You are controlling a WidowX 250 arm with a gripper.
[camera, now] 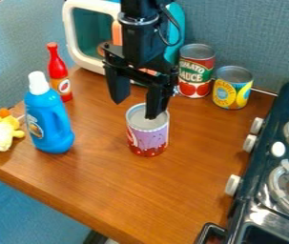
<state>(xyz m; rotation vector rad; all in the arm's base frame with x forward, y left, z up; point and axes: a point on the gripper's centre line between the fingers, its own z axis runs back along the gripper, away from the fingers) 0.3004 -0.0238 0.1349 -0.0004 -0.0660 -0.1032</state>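
Tabletop (115, 186) carries two bottles (48, 121), three cans (149, 136), one nearest the open hand (134, 109).

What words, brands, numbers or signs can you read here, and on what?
"TOMATO SAUCE": on the red-and-green can.
Too small or blurred to read: print on the yellow can, purple-and-red can, blue bottle and red bottle.

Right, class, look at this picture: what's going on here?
A black robot gripper hangs open at a purple-and-red can standing upright on the wooden table. It holds nothing; whether one finger touches the can's top is unclear. A blue bottle stands to one side, and a stove to the other.
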